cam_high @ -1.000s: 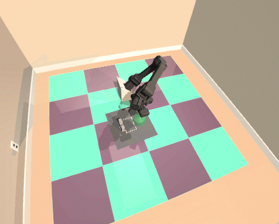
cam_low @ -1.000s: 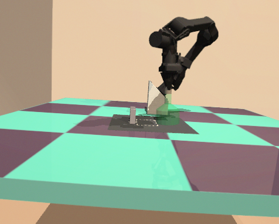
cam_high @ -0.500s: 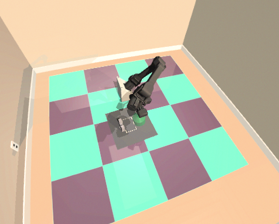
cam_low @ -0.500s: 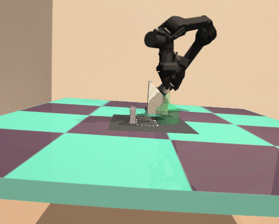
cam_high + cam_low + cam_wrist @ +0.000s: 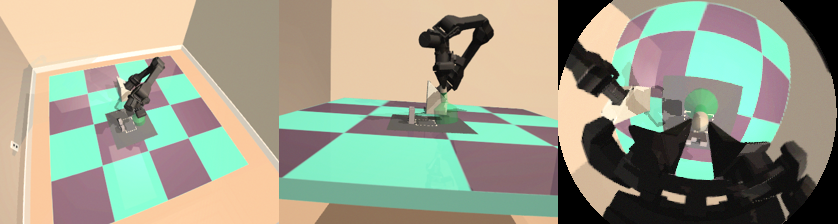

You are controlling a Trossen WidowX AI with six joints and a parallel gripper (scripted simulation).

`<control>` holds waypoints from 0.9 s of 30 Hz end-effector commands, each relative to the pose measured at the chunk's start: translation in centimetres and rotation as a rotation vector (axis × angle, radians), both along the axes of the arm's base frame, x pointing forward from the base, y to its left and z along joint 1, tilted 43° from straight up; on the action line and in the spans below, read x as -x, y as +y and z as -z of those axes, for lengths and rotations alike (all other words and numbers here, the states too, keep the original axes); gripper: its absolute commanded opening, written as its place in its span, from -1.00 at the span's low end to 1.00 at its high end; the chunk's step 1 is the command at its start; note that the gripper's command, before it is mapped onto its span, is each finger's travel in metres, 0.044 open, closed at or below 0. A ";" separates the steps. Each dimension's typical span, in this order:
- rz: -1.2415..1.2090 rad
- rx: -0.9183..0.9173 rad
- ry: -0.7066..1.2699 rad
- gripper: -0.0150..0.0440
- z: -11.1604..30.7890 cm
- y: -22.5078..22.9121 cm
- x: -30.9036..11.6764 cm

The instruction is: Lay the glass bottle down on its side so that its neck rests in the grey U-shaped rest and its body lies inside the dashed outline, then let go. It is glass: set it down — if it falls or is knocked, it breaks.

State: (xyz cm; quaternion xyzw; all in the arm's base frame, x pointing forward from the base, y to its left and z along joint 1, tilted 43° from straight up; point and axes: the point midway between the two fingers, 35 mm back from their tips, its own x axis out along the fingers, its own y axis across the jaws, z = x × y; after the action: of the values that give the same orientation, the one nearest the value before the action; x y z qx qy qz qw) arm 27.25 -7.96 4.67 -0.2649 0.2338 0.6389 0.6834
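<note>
Tool's clamped on the glass bottle's (image 5: 139,120) (image 5: 446,114) (image 5: 701,101) neck; tipping it too fast could make it slip and shatter.

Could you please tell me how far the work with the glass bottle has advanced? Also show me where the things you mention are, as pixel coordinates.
Done: the jaws (image 5: 140,115) (image 5: 443,88) grip the green bottle (image 5: 139,120) (image 5: 446,114) (image 5: 701,101) by its neck.
In hand: it is near upright, beside the dashed outline (image 5: 135,129) (image 5: 426,125).
Left: tip it sideways, lay its neck in the grey rest (image 5: 121,125) (image 5: 411,115) and its body inside the outline, then let go.
</note>
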 end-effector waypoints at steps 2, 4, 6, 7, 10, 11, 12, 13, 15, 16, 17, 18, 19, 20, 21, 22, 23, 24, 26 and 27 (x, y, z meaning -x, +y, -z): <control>0.000 0.006 0.000 -0.11 0.6 -0.9 -0.1; 0.000 0.003 0.000 -0.11 0.7 -1.0 -0.1; 0.000 -0.001 0.000 -0.11 0.8 -1.1 -0.1; 0.000 -0.003 0.000 -0.11 0.8 -1.1 -0.1; 0.000 -0.009 0.000 -0.11 0.9 -1.3 -0.1; 0.000 -0.010 0.000 -0.11 1.0 -1.3 -0.1; 0.000 -0.012 0.000 -0.11 1.0 -1.4 -0.1; 0.000 -0.014 0.000 -0.11 1.1 -1.4 -0.1; 0.000 -0.018 0.001 -0.11 1.2 -1.5 -0.1; 0.000 -0.020 0.001 -0.11 1.2 -1.6 -0.1; 0.000 -0.021 0.001 -0.11 1.3 -1.6 -0.1; 0.001 -0.023 0.001 -0.11 1.3 -1.7 -0.1; 0.001 -0.025 0.001 -0.11 1.4 -1.7 -0.1; 0.001 -0.027 0.001 -0.11 1.4 -1.8 -0.1; 0.001 -0.028 0.001 -0.11 1.5 -1.8 -0.1; 0.001 -0.030 0.001 -0.11 1.5 -1.9 -0.1; 0.001 -0.032 0.001 -0.11 1.6 -1.9 -0.1; 0.001 -0.034 0.002 -0.11 1.6 -2.0 -0.1; 0.001 -0.037 0.002 -0.11 1.7 -2.1 -0.1; 0.002 -0.039 0.002 -0.11 1.8 -2.2 -0.1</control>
State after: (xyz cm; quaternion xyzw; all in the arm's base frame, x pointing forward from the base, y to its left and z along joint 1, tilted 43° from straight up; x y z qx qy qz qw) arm 27.26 -9.44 3.52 -0.2472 0.2198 0.6438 0.6900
